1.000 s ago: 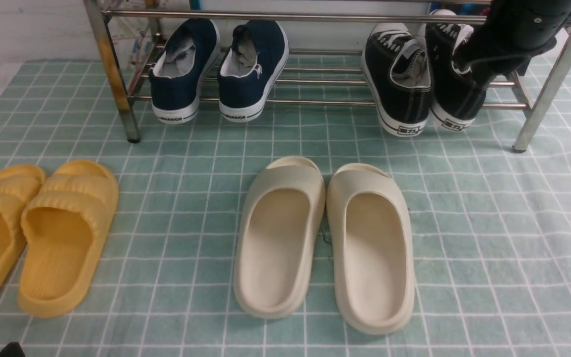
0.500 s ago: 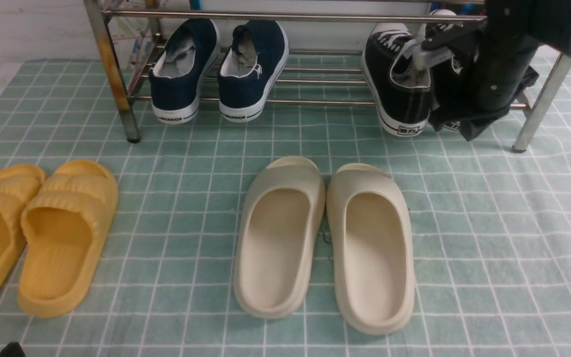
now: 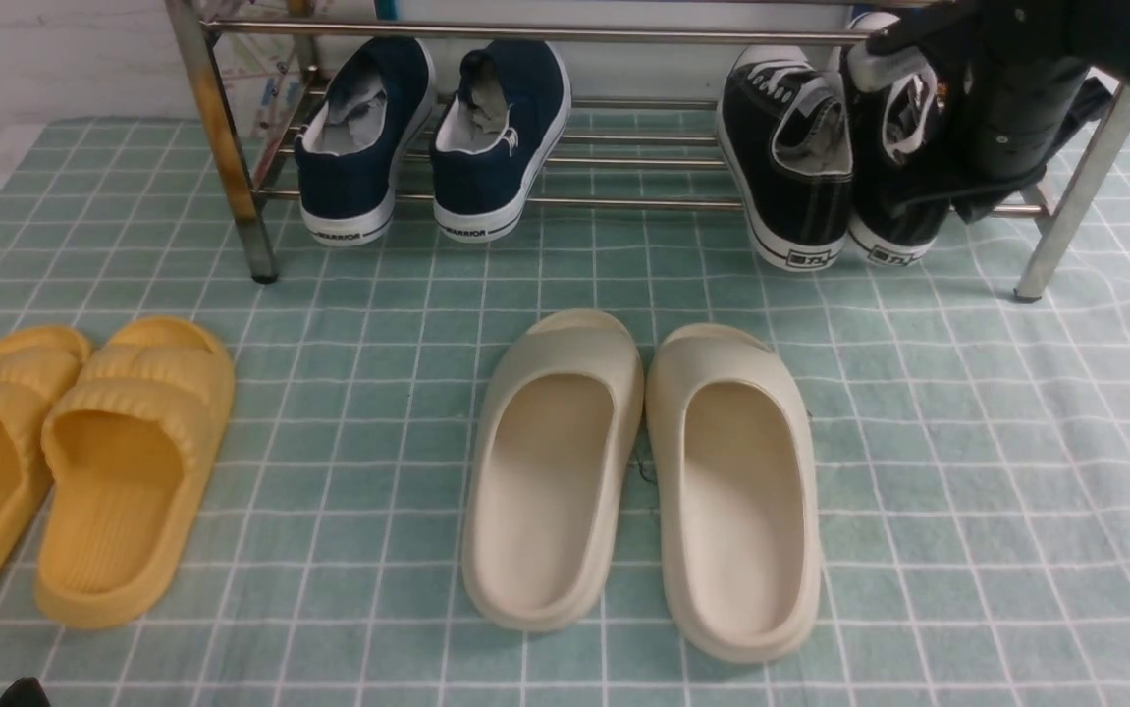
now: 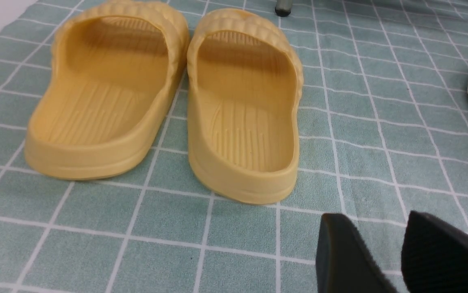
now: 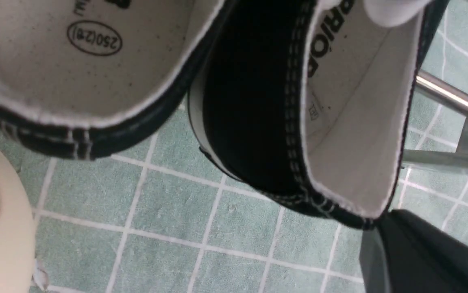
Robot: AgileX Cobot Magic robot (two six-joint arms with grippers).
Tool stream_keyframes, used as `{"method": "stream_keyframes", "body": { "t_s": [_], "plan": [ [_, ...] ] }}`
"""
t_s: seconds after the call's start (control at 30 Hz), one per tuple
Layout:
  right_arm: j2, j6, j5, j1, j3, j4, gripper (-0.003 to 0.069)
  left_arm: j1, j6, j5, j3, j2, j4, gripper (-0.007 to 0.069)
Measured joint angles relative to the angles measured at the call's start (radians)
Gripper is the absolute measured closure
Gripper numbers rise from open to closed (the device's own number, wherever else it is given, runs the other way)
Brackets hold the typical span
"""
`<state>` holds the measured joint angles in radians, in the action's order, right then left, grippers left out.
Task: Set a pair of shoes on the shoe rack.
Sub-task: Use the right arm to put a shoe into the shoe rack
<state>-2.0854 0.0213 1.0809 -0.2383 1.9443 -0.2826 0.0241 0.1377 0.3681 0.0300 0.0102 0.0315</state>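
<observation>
On my front feed both black sneakers sit on the lower tier of the steel shoe rack (image 3: 565,32), at its right end. Their toes point to the back and their heels hang over the front bar. The left black sneaker (image 3: 788,162) and the right black sneaker (image 3: 896,201) stand side by side, touching or nearly so.

The right gripper (image 5: 377,122) is at the right black sneaker's opening with its jaws shut. Both black fingers are together at the heel collar. I read it as closed, perhaps pinching the collar, though I cannot tell whether the black fingers touch the heel.

The left gripper (image 4: 374,228) hovers low over the green checked cloth (image 3: 967,442), just beside the yellow slides (image 4: 242,114). Its jaws are parted with nothing between them.

Navy WARRIOR slip-ons (image 3: 501,128) occupy the same tier toward the rack's rust-stained leg (image 3: 219,137), well apart from the black pair. The cream slides (image 3: 550,471) lie side by side on the cloth in front of the rack.
</observation>
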Motion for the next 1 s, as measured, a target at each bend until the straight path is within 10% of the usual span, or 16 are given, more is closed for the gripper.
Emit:
{"method": "stream_keyframes", "body": {
  "t_s": [0.37, 1.0],
  "plan": [
    [0.011, -0.05, -0.005, 0.0, 0.002, 0.175, 0.0654, 0.0, 0.0, 0.0, 0.0, 0.0, 0.0, 0.0386],
    [0.098, -0.038, 0.063, -0.001, 0.006, 0.074, 0.0654, 0.0, 0.0, 0.0, 0.0, 0.0, 0.0, 0.0386]
  ]
}}
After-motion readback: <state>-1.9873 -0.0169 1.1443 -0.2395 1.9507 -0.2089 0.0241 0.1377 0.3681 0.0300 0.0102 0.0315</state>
